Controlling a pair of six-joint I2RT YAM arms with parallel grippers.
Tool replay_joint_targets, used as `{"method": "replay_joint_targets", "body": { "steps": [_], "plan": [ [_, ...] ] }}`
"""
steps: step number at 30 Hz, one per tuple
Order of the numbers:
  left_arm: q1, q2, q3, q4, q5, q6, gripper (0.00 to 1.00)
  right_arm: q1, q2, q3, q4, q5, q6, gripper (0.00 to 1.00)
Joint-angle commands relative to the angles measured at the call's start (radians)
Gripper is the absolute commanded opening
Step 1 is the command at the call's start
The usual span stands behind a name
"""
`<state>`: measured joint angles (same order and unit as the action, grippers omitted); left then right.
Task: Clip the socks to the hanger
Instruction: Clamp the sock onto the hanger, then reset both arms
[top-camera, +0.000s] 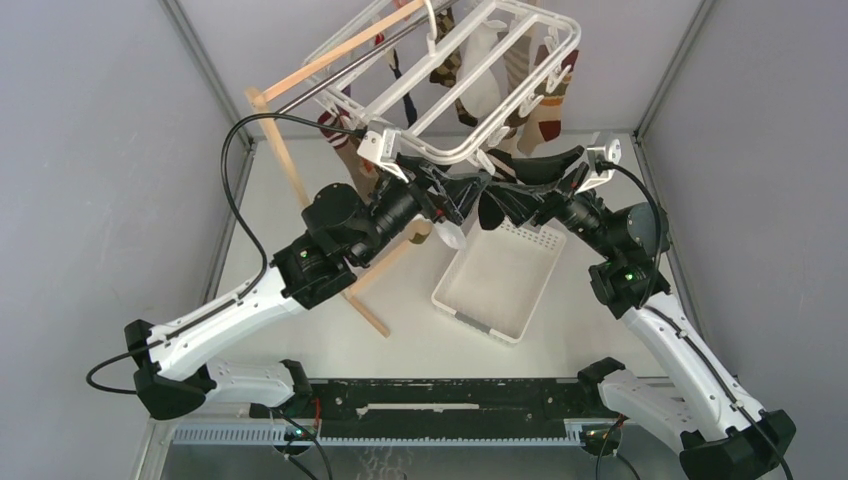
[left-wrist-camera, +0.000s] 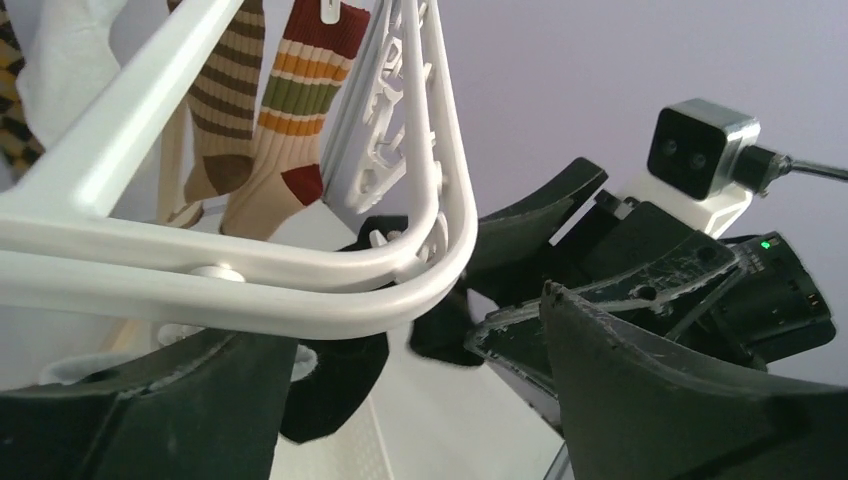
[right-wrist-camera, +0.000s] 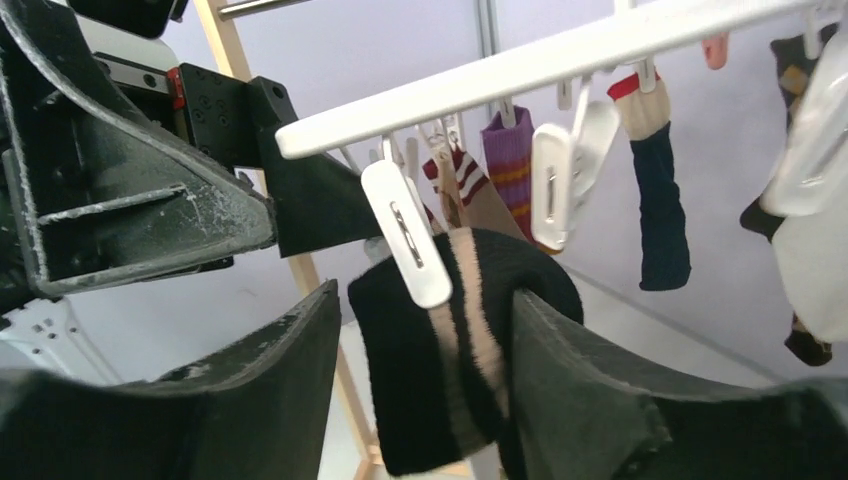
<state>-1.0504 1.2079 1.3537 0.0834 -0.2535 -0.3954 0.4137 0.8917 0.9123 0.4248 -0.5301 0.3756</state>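
The white hanger (top-camera: 455, 150) hangs tilted at the back, with several socks clipped to it. Both grippers meet under its near rim. My right gripper (right-wrist-camera: 428, 300) is open around a black sock with pale stripes (right-wrist-camera: 400, 370). The sock drapes against the right finger, with a gap to the left finger. A white clip (right-wrist-camera: 405, 235) overlaps the sock's top edge. My left gripper (left-wrist-camera: 420, 330) is open, its fingers wide apart below the hanger's rounded corner (left-wrist-camera: 250, 300). The black sock (left-wrist-camera: 335, 385) hangs just beyond it. In the top view the grippers (top-camera: 470, 195) (top-camera: 500, 200) nearly touch.
A wooden stand (top-camera: 290, 160) with a metal rod (top-camera: 340, 80) carries the hanger. A white slotted basket (top-camera: 470, 310) sits on the table below the grippers. Striped socks (left-wrist-camera: 300, 130), a purple sock (right-wrist-camera: 510, 150) and a navy sock (right-wrist-camera: 660, 200) hang close by.
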Motion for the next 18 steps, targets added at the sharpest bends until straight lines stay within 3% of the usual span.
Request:
{"method": "replay_joint_targets", "body": {
  "steps": [1, 5, 12, 18],
  "plan": [
    [0.016, -0.047, -0.046, 0.015, -0.044, 0.008, 0.95, -0.002, -0.017, 0.033, -0.017, 0.054, -0.029, 0.73],
    [0.026, -0.063, -0.072, 0.021, -0.072, 0.022, 1.0, -0.026, -0.063, -0.023, -0.046, 0.136, -0.032, 0.85],
    [0.028, -0.042, -0.064, -0.003, -0.056, 0.047, 1.0, -0.108, -0.122, -0.15, -0.129, 0.266, -0.004, 0.87],
    [0.035, -0.032, -0.054, -0.041, 0.004, 0.031, 1.0, -0.142, -0.09, -0.267, -0.158, 0.289, 0.023, 0.87]
  ]
}}
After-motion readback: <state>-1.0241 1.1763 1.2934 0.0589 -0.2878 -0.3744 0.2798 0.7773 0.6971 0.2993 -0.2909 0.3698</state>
